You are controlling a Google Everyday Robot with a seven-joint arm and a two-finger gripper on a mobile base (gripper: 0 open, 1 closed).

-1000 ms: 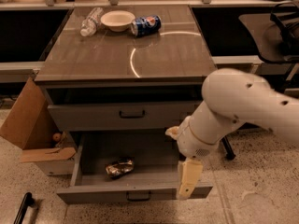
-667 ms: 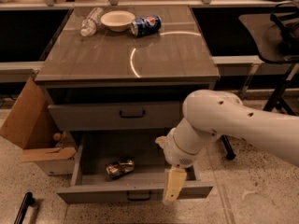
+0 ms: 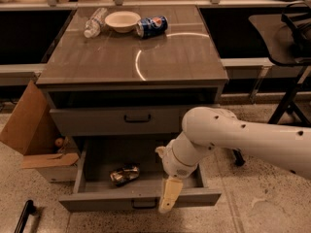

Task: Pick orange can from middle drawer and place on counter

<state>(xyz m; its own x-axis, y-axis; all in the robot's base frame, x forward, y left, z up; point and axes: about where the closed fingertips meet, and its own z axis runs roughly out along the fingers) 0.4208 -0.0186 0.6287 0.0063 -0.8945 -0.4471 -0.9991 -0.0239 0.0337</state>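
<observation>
The orange can lies on its side in the open middle drawer, left of centre, dented and gold with dark patches. My white arm reaches in from the right, and its gripper hangs over the drawer's front edge, to the right of the can and apart from it. One pale finger points down. The counter is the glossy grey-brown cabinet top above, with a curved light reflection.
On the counter's far edge lie a clear plastic bottle, a white bowl and a blue Pepsi can. A closed drawer front sits above the open one. A cardboard box stands at the left, and a chair at the right.
My arm and gripper have moved left along the drawer's front edge, closer to the orange can. The can has not moved.
</observation>
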